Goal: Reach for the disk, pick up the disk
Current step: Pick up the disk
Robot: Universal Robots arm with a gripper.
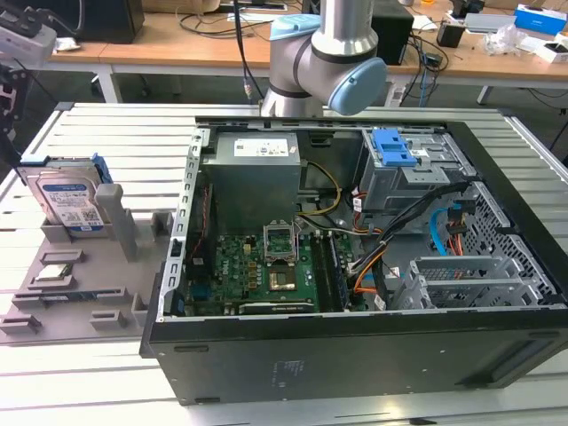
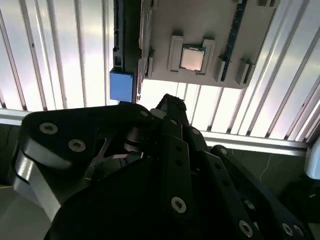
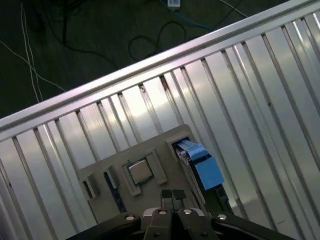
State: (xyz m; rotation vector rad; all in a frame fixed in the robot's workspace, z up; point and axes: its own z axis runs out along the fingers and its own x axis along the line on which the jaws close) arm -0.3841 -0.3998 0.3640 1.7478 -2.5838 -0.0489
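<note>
The disk (image 1: 67, 202) stands on edge in a grey holder at the exterior view's left, silver with a blue-and-white label and a blue bracket. In the first wrist view the disk (image 3: 204, 167) appears edge-on from above, its blue bracket uppermost. My gripper (image 3: 172, 196) hangs high over the holder, the two fingertips pressed together with nothing between them. In the second wrist view the dark gripper (image 2: 170, 107) body covers the foreground, and the disk's blue bracket (image 2: 121, 86) lies beyond it.
The grey holder tray (image 1: 84, 297) also carries a small square silver chip (image 3: 140, 171). An open computer case (image 1: 355, 355) takes up the middle and right of the slatted metal table (image 1: 106, 133), with a blue clip on a drive cage (image 1: 395, 146) inside. Dark floor with cables (image 3: 75, 40) lies past the table's edge.
</note>
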